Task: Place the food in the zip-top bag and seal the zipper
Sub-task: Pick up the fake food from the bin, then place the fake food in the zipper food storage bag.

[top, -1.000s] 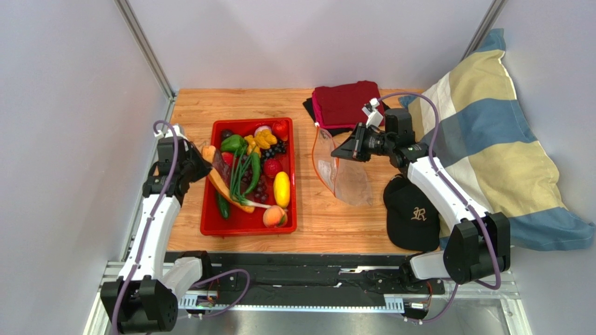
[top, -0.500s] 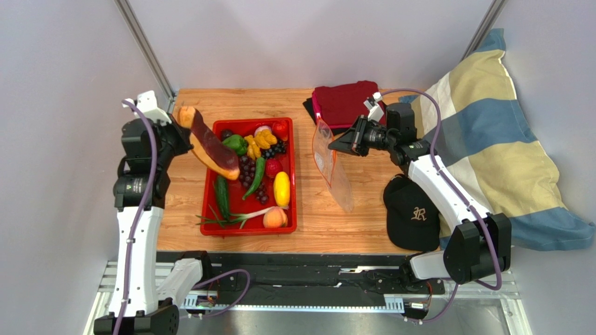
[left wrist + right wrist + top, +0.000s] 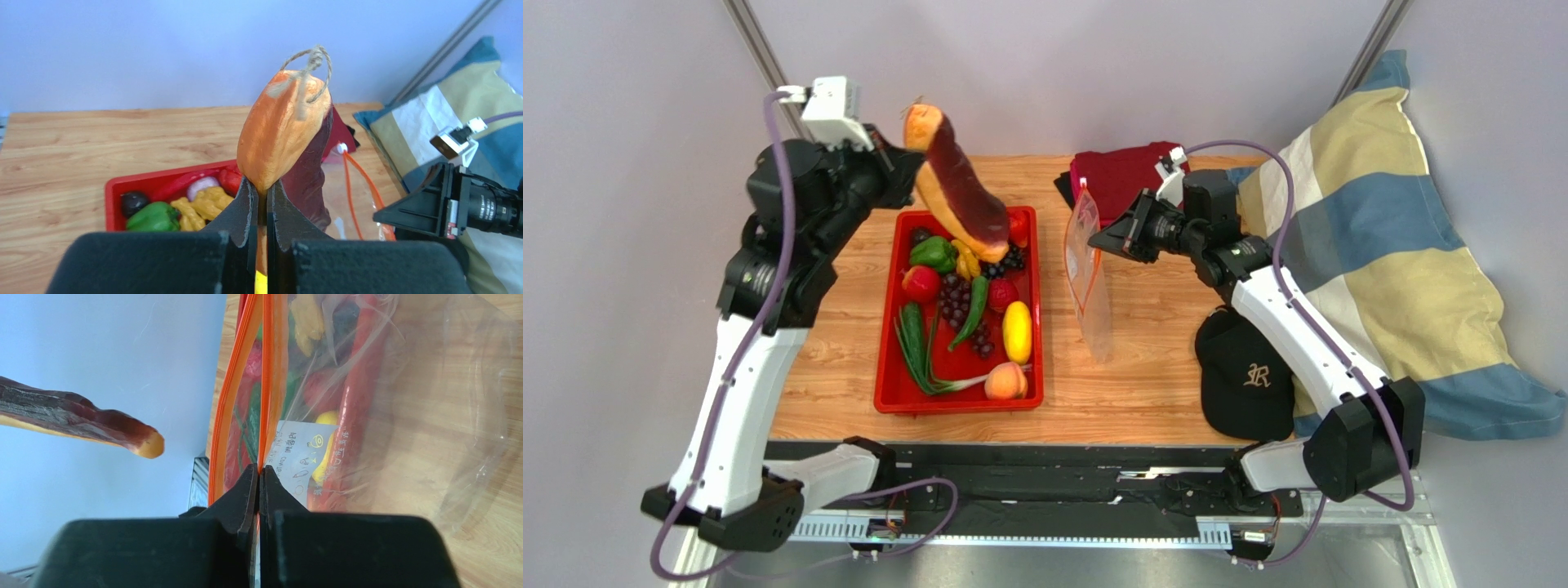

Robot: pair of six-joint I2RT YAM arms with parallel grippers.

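Observation:
My left gripper (image 3: 895, 157) is shut on a long toy ham (image 3: 960, 194), orange at one end and dark red along its side. It holds the ham high above the back of the red tray (image 3: 887, 355). In the left wrist view the ham (image 3: 282, 125) stands up from my shut gripper (image 3: 263, 184). My right gripper (image 3: 1112, 240) is shut on the orange-red zipper (image 3: 264, 386) of the clear zip-top bag (image 3: 1089, 279), which hangs upright on the table. The other zipper lip stands slightly apart in the right wrist view. Green pepper (image 3: 932, 254), grapes (image 3: 952, 298) and lemon (image 3: 1016, 331) lie in the tray.
Folded dark red cloths (image 3: 1130, 178) lie at the back, behind the bag. A black cap (image 3: 1247, 374) sits at the front right. A striped pillow (image 3: 1382, 245) fills the right side. Grey walls close in the left and back.
My left arm has lifted the ham out of the tray, up and to the right. My right gripper has pulled the bag's mouth up, so the bag stands upright.

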